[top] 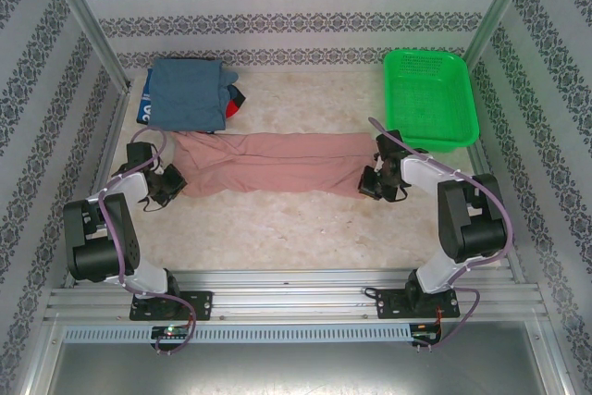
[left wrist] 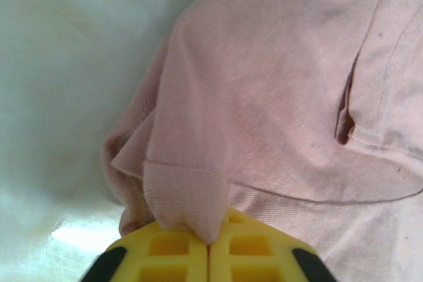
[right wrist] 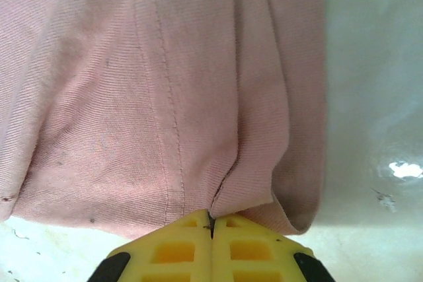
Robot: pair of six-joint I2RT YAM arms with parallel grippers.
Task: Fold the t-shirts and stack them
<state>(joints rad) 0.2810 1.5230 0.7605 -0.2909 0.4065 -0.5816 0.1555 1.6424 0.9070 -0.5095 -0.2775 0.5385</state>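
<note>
Left wrist view: yellow left pincer [left wrist: 208, 246] closed fully, pinching a bunched corner of the one dusty-pink t-shirt [left wrist: 277, 97]. Right wrist view: right pincer [right wrist: 211, 226] likewise clamped together, on a pleated edge of that same shirt. From the top view: shirt stretched as a long band across frame centre between the two pincers, lying on the table [top: 277, 228]. Upper left: one folded stack, blue-grey t-shirt [top: 190, 94] on top, dark and red cloth edges [top: 233, 99] peeking out at its right. Upper right: one green basket [top: 430, 99].
</note>
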